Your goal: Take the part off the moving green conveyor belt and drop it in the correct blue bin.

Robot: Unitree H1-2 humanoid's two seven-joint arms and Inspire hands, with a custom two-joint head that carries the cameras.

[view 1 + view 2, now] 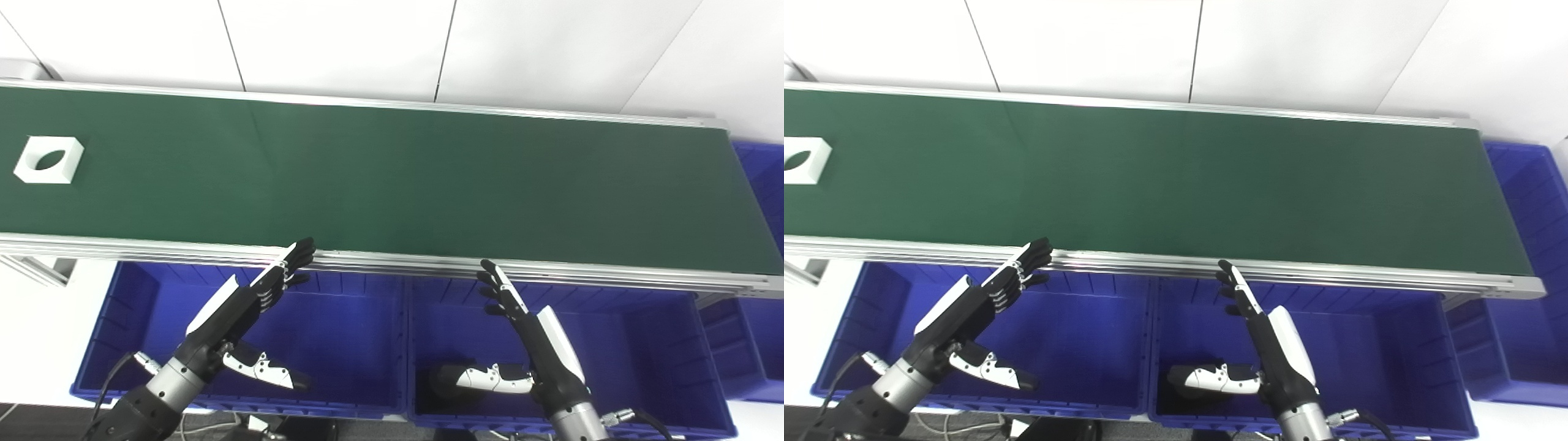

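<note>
A white square part with an oval hole (48,160) lies on the green conveyor belt (392,184) at its far left; in the right eye view (802,160) the picture's edge cuts it off. My left hand (245,312) is open and empty over the left blue bin (343,343), its fingertips at the belt's near rail. My right hand (527,337) is open and empty over the middle blue bin (643,343), fingers pointing up toward the rail. Both hands are far from the part.
The belt's aluminium rail (392,260) runs across just above the bins. A third blue bin (759,177) stands past the belt's right end. White floor and wall panels lie beyond the belt.
</note>
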